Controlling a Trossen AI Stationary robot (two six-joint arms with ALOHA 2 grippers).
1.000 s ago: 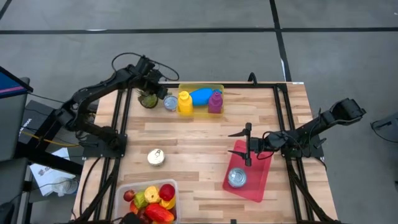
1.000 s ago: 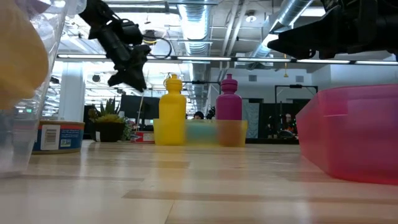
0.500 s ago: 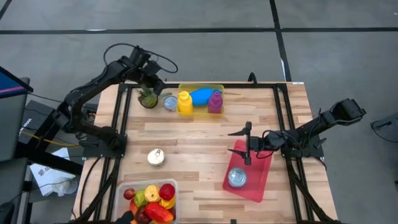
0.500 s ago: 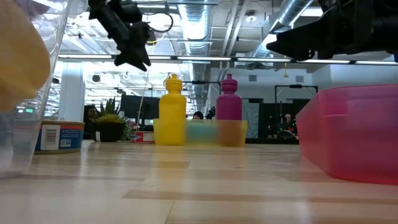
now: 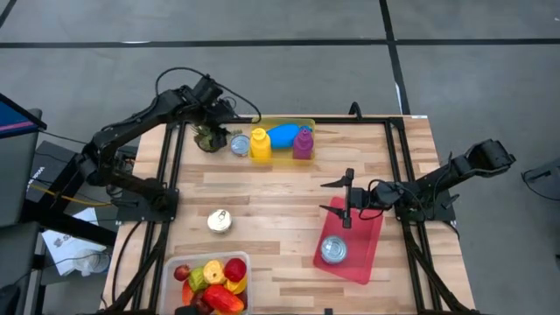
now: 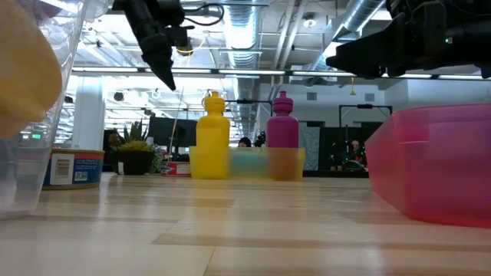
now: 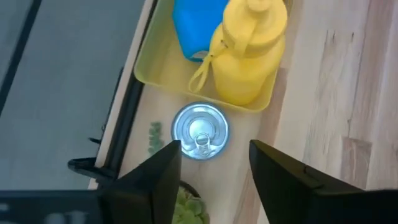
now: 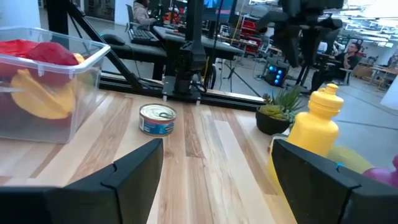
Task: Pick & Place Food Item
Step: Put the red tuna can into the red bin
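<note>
- Directly below the left gripper, between its two spread fingers as the left wrist view shows them, stands a silver can with a pull-tab lid. The fingers are apart and hold nothing; the can rests on the table, untouched.
- Just beyond the can from the gripper lies a yellow tray carrying a yellow bottle and a blue item. The can sits just beside the tray's rim; contact cannot be confirmed. On the near side of the can, at the fingers' base, a small potted plant shows its green leaves.
- Handling judgement: the can is rigid metal and will not deform under a firm pinch. Its wall is probably smooth and may slip under light pressure. Weight is likely moderate if the can is full; it is not fragile.
- Recommended hold: close the fingers on opposite sides of the cylindrical wall, below the lid rim. Avoid the pull tab.
- Clearance risk: the tray rim and the plant stand near the descent path; a finger may strike either one.
- A second can stands well apart, and a clear bin of fruit lies farther still.
- Right gripper waits with fingers spread and empty above a red tray, which holds a third can.
</note>
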